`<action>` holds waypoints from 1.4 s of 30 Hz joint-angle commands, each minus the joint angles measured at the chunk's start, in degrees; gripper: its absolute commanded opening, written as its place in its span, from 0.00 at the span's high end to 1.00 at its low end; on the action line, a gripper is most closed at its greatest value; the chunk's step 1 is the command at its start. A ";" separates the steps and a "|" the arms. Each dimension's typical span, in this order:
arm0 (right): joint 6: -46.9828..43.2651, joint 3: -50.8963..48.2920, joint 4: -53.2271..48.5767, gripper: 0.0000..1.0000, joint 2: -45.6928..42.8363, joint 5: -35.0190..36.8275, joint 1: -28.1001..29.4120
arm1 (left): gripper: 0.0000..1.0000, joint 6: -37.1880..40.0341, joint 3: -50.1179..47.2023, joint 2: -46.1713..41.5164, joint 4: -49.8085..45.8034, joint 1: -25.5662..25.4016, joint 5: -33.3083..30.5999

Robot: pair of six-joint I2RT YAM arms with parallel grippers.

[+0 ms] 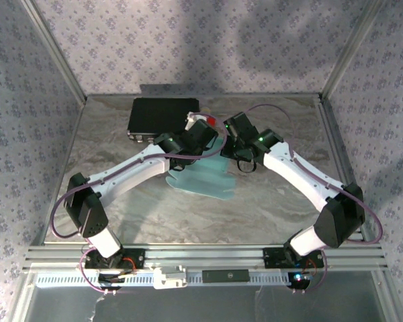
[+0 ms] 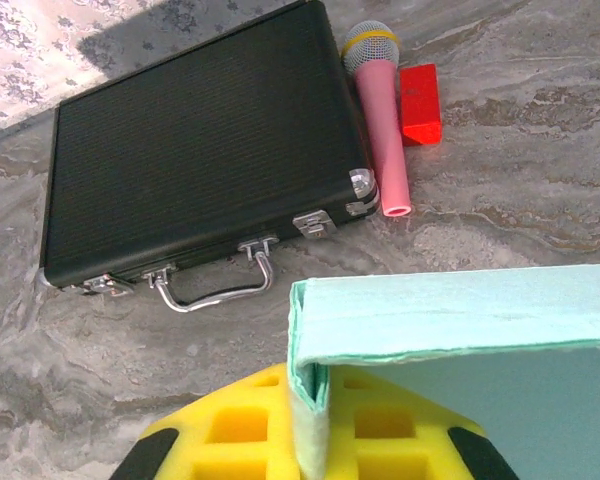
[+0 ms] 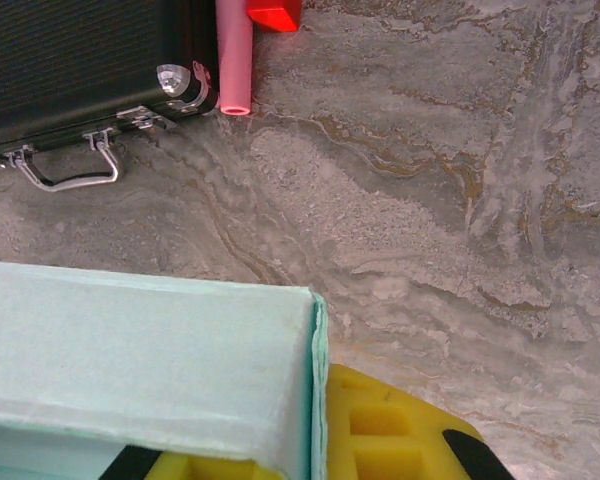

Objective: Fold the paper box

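The paper box [image 1: 203, 178] is pale light-blue card held up above mid-table by both grippers, its far side folded upward. In the left wrist view the raised wall [image 2: 460, 310] runs off to the right, and its left corner edge is pinched between the yellow fingers [image 2: 235, 425] of my left gripper [image 2: 316, 432], which is shut on it. The right wrist view has the same wall [image 3: 140, 350] coming in from the left, its right corner edge clamped against a yellow finger [image 3: 400, 430] of my right gripper [image 3: 315, 452], also shut. From above, the left gripper [image 1: 208, 142] and right gripper [image 1: 232, 144] meet over the box's far edge.
A black case [image 1: 162, 117] with metal latches and a handle [image 2: 215, 290] lies at the back of the marble table [image 1: 282, 201]. A pink microphone [image 2: 380, 120] and a red block [image 2: 420, 105] sit just right of it. Metal frame rails [image 1: 201, 255] border the table.
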 commanded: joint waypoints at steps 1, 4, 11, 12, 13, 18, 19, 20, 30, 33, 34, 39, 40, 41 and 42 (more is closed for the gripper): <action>1.51 -0.15 1.47 1.00 -2.11 -0.93 -0.27 | 1.00 0.43 0.31 0.07 -2.37 -0.04 -1.07; 2.04 -0.09 1.51 1.00 -2.39 -1.20 -0.28 | 1.00 0.06 1.30 0.79 -3.80 -0.79 -4.60; 3.51 -0.06 1.47 1.00 -2.15 -1.97 -0.23 | 0.96 -0.60 3.46 3.02 -5.58 -2.76 -8.96; 3.84 -0.07 1.32 1.00 -2.05 -1.94 -0.29 | 0.86 -0.78 3.57 2.96 -5.68 -2.96 -8.66; 4.03 -0.23 1.30 1.00 -2.01 -1.88 -0.43 | 0.79 -0.89 3.72 2.60 -5.57 -3.09 -8.15; 5.80 -1.47 1.89 1.00 -1.76 -2.54 -1.36 | 0.55 -3.10 5.29 -0.38 -6.58 -3.87 -3.86; 6.13 -1.88 2.29 1.00 -1.65 -2.87 -1.65 | 0.53 -3.74 5.45 -1.06 -6.75 -3.80 -2.87; 6.47 -2.21 2.50 1.00 -1.50 -3.19 -2.00 | 0.52 -4.50 5.83 -1.75 -7.09 -3.87 -1.99; 9.91 -4.68 3.49 1.00 -1.16 -2.81 -3.08 | 0.51 -12.11 7.57 -8.12 -8.25 -3.62 -0.05; 12.99 -6.71 4.14 1.00 -1.62 -2.75 -4.11 | 0.54 -15.06 6.74 -12.18 -8.22 -3.60 0.41; 14.14 -7.65 4.33 1.00 -1.85 -2.80 -4.35 | 0.57 -16.24 6.45 -13.50 -8.56 -3.60 1.05; 23.54 -15.34 7.58 1.00 -4.38 -3.15 -7.02 | 0.66 -30.21 5.17 -18.32 -16.53 -5.52 2.92; 25.31 -16.22 7.96 1.00 -4.86 -2.84 -7.20 | 0.66 -31.67 4.82 -18.69 -17.04 -7.07 2.57; 27.33 -17.31 8.22 1.00 -5.26 -2.35 -7.30 | 0.65 -32.86 3.74 -19.13 -16.54 -8.96 2.15; 29.08 -18.49 9.00 1.00 -5.66 -2.05 -7.47 | 0.64 -33.33 2.37 -19.35 -15.05 -10.45 2.49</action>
